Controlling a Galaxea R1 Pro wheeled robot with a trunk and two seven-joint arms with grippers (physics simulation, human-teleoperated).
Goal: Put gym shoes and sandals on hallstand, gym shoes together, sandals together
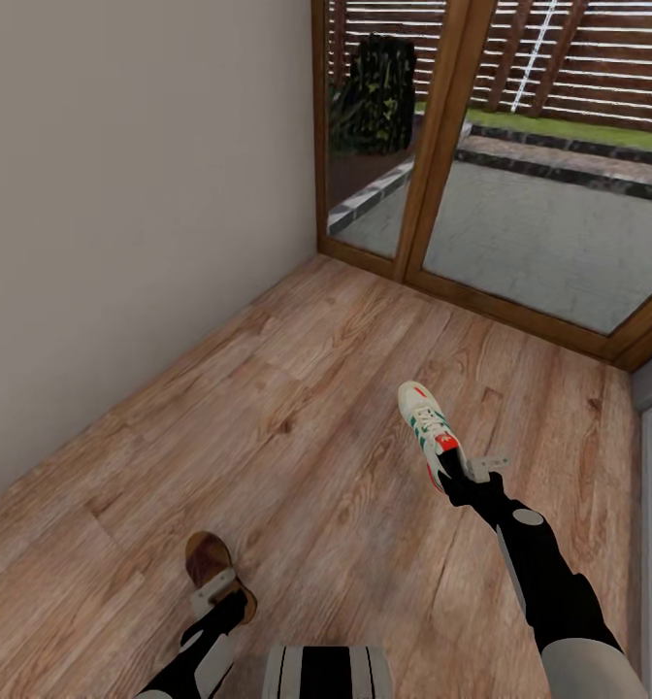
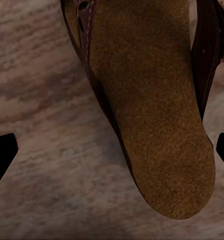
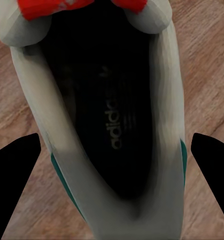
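Looking down from the head camera, we see the corridor floor (image 1: 297, 408), light brown wood-plank laminate with clear grain, running from lower left to the upper right of the frame. A plain pale wall (image 1: 122, 194) fills the upper left. A wood-framed glass door (image 1: 433, 146) closes the far end, with paving, grass and a slatted fence beyond it.

The right arm (image 1: 549, 573) reaches up from the lower right, its gripper (image 1: 467, 471) at the heel of a gym shoe (image 1: 425, 419), toe pointing up-frame. In the right wrist view the fingers (image 3: 14, 170) stand wide on either side of the shoe's opening (image 3: 112, 115); we cannot tell whether they grip it.

The left arm (image 1: 205, 650) rises from the bottom edge, its gripper (image 1: 214, 589) over a brown sandal (image 1: 210, 561) at lower left. In the left wrist view the fingers (image 2: 2, 155) sit spread at both frame edges, with the sandal's footbed (image 2: 152, 110) between them; contact is not visible.
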